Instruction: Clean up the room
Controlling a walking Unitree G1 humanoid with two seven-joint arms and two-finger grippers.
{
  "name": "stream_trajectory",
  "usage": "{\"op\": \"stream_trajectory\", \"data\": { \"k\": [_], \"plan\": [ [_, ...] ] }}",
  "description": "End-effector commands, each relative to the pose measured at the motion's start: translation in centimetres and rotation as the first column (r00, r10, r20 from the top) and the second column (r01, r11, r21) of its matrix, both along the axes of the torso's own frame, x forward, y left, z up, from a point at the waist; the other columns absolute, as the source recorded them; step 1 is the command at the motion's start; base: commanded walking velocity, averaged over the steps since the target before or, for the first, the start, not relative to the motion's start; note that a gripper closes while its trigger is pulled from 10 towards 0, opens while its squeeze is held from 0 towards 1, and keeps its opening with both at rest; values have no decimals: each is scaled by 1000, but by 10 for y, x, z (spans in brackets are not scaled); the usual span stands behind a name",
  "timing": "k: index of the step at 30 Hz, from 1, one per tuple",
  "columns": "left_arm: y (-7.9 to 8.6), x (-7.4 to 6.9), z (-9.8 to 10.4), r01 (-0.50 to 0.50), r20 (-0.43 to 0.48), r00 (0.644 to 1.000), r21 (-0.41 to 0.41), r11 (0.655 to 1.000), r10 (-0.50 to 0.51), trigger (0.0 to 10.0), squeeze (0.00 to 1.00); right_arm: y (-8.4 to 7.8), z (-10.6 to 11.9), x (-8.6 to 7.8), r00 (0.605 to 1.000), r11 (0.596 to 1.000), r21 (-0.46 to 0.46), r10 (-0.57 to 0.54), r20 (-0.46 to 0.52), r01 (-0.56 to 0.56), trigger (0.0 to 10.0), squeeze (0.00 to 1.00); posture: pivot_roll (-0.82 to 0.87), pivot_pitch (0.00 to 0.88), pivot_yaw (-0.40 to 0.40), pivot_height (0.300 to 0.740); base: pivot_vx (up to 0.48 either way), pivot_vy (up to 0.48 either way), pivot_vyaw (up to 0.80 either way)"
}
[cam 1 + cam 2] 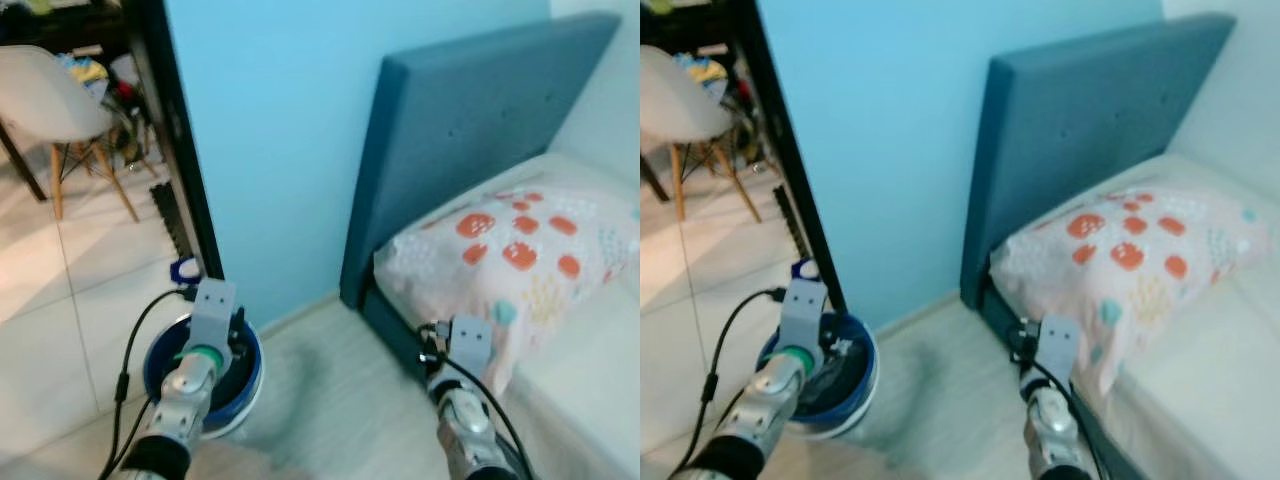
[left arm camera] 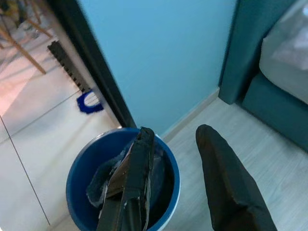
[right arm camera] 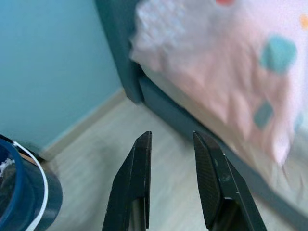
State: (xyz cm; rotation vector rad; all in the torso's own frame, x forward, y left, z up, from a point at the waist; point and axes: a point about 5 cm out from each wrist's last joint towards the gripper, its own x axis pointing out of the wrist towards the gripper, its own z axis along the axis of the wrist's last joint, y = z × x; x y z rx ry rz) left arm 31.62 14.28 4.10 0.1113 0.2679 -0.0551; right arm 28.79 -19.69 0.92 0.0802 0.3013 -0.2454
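A round blue bin (image 1: 252,385) stands on the pale floor beside a black door frame (image 1: 180,150). Dark crumpled material (image 2: 98,185) lies inside it. My left gripper (image 2: 175,130) hovers just above the bin's rim, open, with nothing between its fingers. My right gripper (image 3: 173,134) is open too and empty, low over the wooden floor beside the bed base (image 3: 163,103). The bin's edge (image 3: 19,168) lies off to that gripper's left.
A bed with a dark teal headboard (image 1: 470,120) and a spotted pillow (image 1: 520,250) is at the right. A light blue wall (image 1: 270,120) faces me. Past the door frame are a white chair (image 1: 45,95), a small blue object (image 2: 89,102) and tiled floor.
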Motion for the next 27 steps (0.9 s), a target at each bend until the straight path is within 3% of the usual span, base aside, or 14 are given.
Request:
{"op": "stream_trajectory", "data": {
  "k": [1, 12, 18, 27],
  "plan": [
    [-5, -2, -3, 13, -13, 1000, 0, 1000, -13, 10000, 0, -3, -5, -5, 1000, 1000, 23, -11, -26, 11, 10000, 0, 21, 0, 102, 740, 0, 0, -800],
    [-7, -5, -3, 45, -7, 999, 7, 999, -44, 10000, 0, -1, -14, -13, 998, 1000, 3, -21, -61, 21, 10000, 0, 15, 0, 115, 740, 0, 0, -800],
    [-4, -6, -6, 20, -14, 1000, -1, 1000, -20, 10000, 0, 7, -10, -10, 998, 999, -8, 43, -40, -44, 10000, 0, 9, 0, 120, 740, 0, 0, -800],
    [-5, -4, -2, 7, 4, 1000, -34, 999, -7, 10000, 0, -1, -14, -13, 997, 1000, -12, -20, -70, 19, 10000, 0, 2, 0, 119, 740, 0, 0, -800]
  ]
}}
